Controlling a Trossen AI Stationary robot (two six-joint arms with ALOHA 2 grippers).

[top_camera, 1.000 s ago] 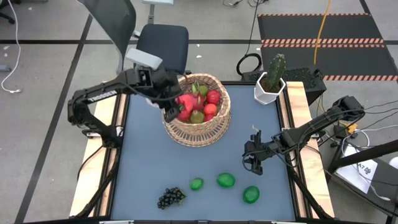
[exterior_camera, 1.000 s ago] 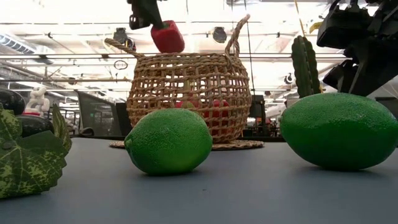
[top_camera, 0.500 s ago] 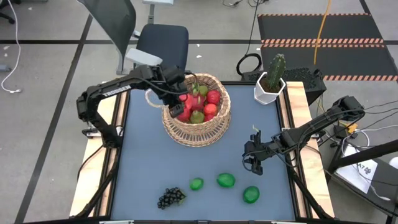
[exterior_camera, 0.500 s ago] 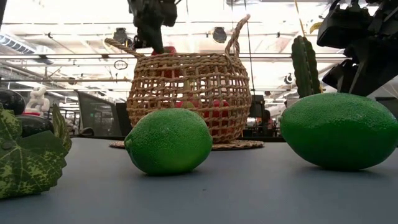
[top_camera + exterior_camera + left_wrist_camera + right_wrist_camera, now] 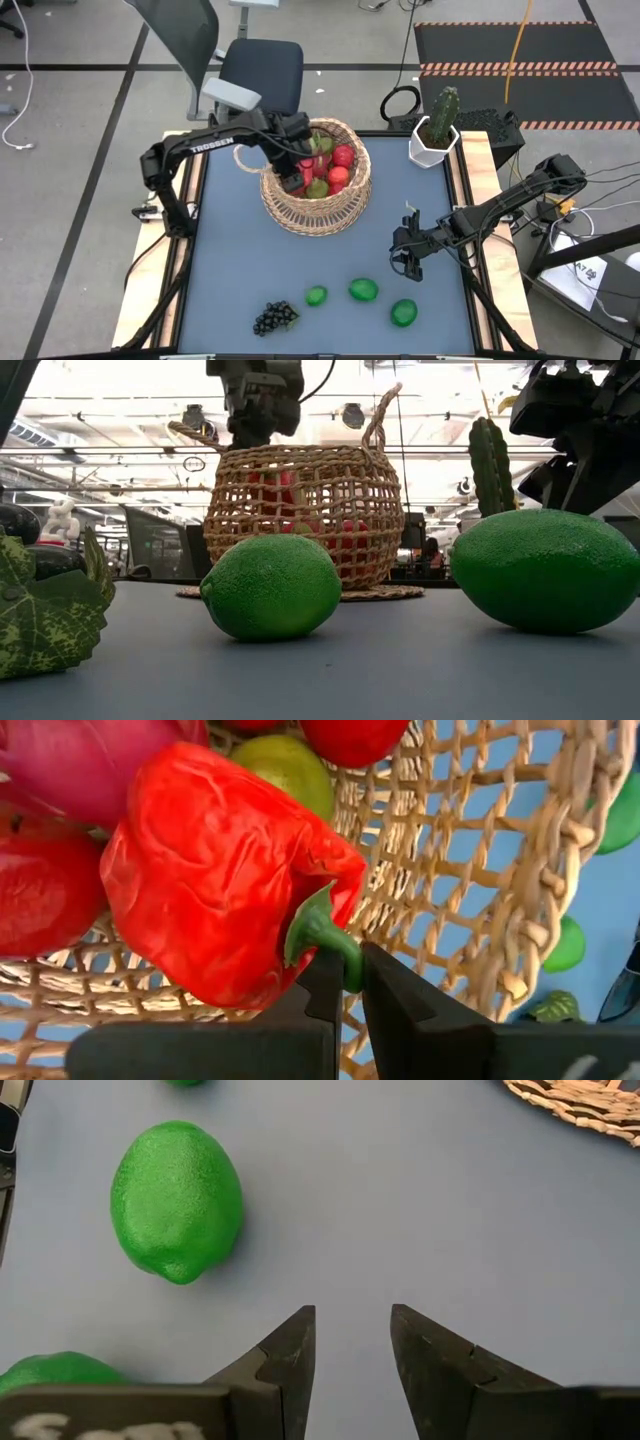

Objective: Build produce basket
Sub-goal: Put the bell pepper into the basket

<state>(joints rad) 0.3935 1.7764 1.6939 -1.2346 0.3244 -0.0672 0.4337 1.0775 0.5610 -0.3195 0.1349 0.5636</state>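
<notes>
The woven basket (image 5: 318, 218) stands at the table's far middle, with red apples, a pink dragon fruit and green fruit inside. My left gripper (image 5: 295, 180) reaches down into it, shut on a red bell pepper (image 5: 215, 870), which shows through the weave in the low view (image 5: 273, 488). Three limes (image 5: 363, 290) and a dark grape bunch (image 5: 275, 317) lie on the table near its front edge. My right gripper (image 5: 408, 262) hovers open above the table right of centre, with nothing between its fingers (image 5: 290, 1355) and a lime (image 5: 178, 1198) ahead of it. My left gripper pinches the pepper's green stem (image 5: 322, 932) between its two fingertips. The fingers come from above, slanting down into the basket. The pepper hangs below them, inside the basket's rim and against the other fruit; whether it rests on that fruit I cannot tell.
A white pot with a cactus (image 5: 435, 138) stands at the far right corner. The basket's looped handle (image 5: 378, 415) rises on one side of the rim. Bare blue tabletop (image 5: 240, 260) lies between the basket and the limes.
My left gripper has sunk and moved toward the table's right, from above the basket's left rim down into the basket. It has stayed shut on the red pepper. The pepper, held above the rim before, now sits below the rim among the fruit.
</notes>
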